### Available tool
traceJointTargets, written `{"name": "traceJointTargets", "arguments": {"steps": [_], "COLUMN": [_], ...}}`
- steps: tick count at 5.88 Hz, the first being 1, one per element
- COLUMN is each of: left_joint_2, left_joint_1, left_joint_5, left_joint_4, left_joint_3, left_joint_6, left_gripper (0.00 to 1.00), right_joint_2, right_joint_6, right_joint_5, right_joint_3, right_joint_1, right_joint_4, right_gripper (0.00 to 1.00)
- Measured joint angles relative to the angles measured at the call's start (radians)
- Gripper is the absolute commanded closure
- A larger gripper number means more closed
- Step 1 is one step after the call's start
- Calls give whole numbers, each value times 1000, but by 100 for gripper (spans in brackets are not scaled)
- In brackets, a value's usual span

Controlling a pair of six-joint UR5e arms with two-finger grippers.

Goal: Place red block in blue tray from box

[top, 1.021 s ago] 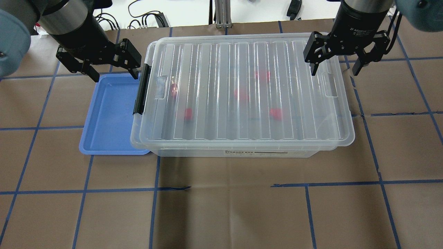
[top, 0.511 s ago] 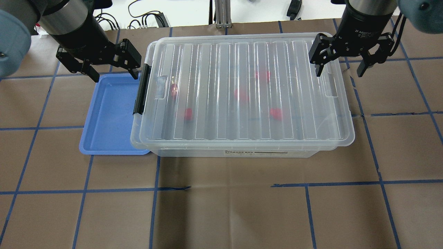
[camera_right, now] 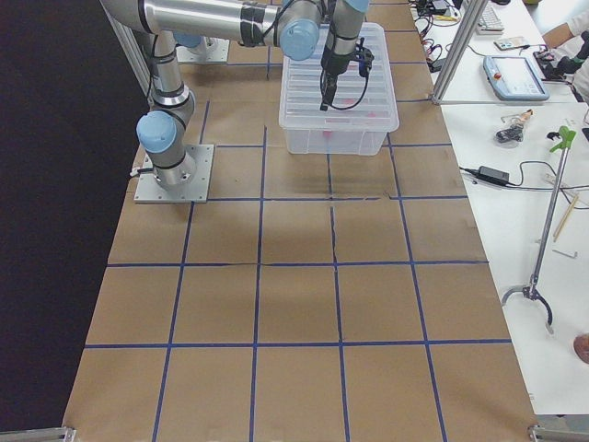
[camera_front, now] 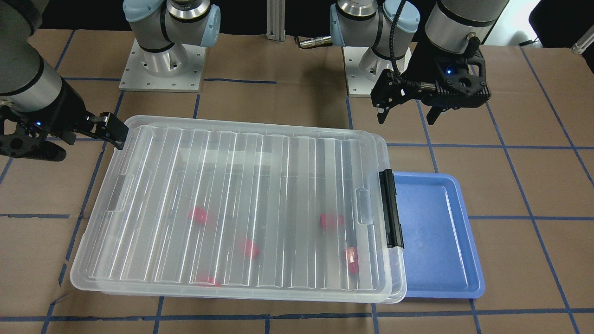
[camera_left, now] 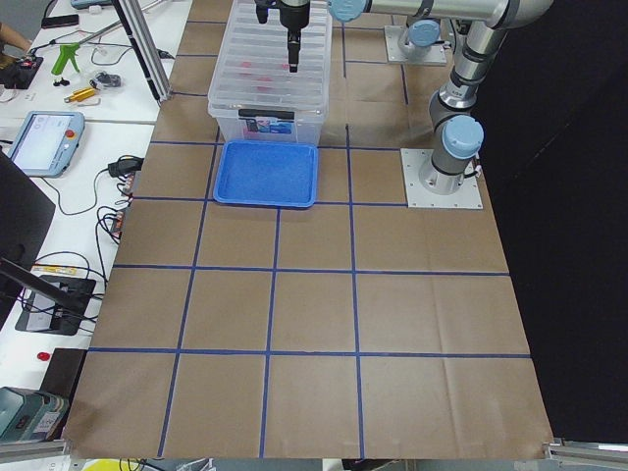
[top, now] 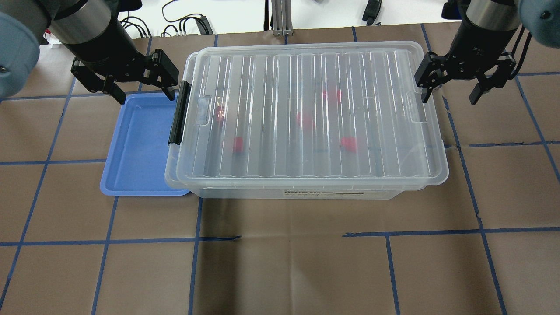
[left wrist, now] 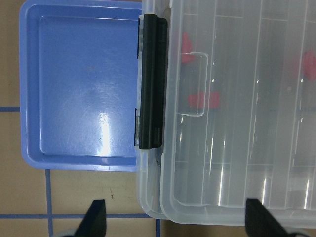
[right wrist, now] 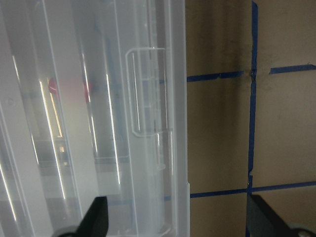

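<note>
Five small glossy red plastic blocks (top: 237,143) are scattered inside the big clear plastic storage box (top: 306,186), lid on. They're too blurry through the ribs to call their long axes or nub directions. The shallow blue plastic tray (top: 135,144) sits tight against the box's black latch clip (top: 176,114) end. Left tool (top: 144,94) is spread wide with nothing in it, over the tray's far edge. Right tool (top: 450,92) is spread just as wide, nothing gripped, straddling the box's other end rim.

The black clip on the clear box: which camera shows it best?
The left wrist camera: the black clip is close and sharp, beside the blue tray. Overhead and front views show it smaller; the left side view, tiny; the others miss it.
</note>
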Motion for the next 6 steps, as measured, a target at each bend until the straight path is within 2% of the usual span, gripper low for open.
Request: {"name": "traceJointTargets", "arguments": {"steps": [2, 6], "left_joint_2": [0, -1], "left_joint_1": [0, 0], "left_joint_5": [-1, -3], "left_joint_4": [0, 0], "left_joint_3": [0, -2], "left_joint_6": [0, 0], "left_gripper": [2, 2], "right_joint_2": [10, 11], "right_joint_6": [-30, -96], "right_joint_5": [-3, -2], "right_joint_3": [92, 194], "right_joint_1": [-18, -79], "right_joint_4": [-102, -161], "right_gripper": [0, 0]}}
